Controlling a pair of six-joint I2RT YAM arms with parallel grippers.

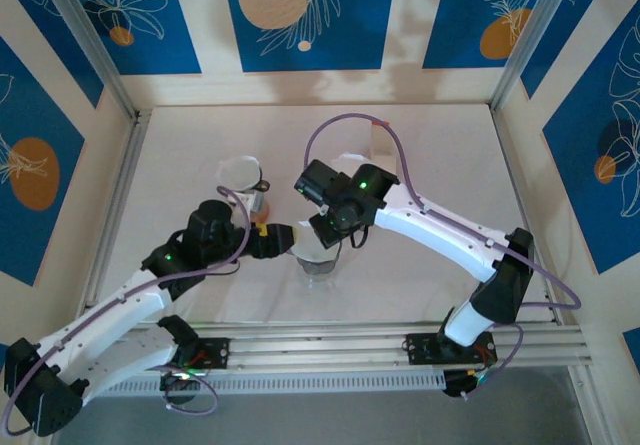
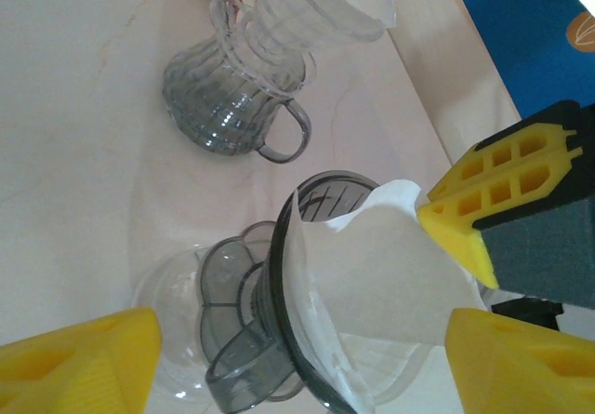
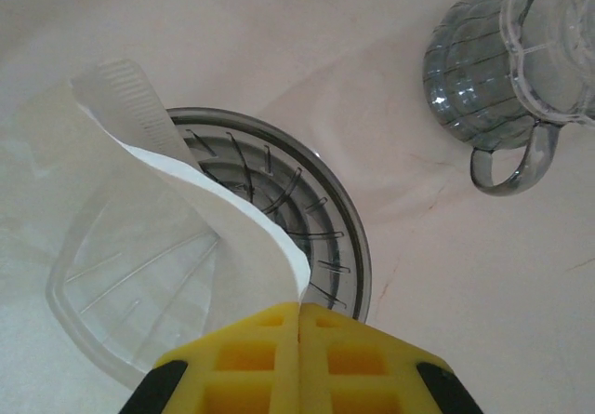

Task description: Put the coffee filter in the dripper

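The coffee filter (image 3: 232, 219) hangs half inside the dripper (image 3: 327, 200), which stands near the middle of the table (image 1: 440, 145). The right claw (image 3: 299, 316) is closed on the filter's upper edge, pinching the paper just above the dripper's rim. One side of the cone dips into the ribbed bowl. The seamed flap on the other side stands well above the rim, so the filter is judged not yet seated.

The left claw (image 2: 302, 321) is open, one finger on each side of the dripper and apparently not touching it.

To finish the step well, the right claw would likely need to lower the pinched edge until the paper's point drops toward the centre of the bowl. It should let go only once the cone rests against the ribs. Releasing high risks the paper springing out or folding over. The left claw could steady the dripper's body, which seems to sit on a clear glass vessel and may tip if nudged.

Behind the dripper stands a grey ribbed jug (image 2: 228, 98) with a clear ribbed funnel (image 2: 311, 9) on top. It is near the left arm's reach but apart from the dripper. The two claws crowd each other closely over the dripper, which is the main obstruction.
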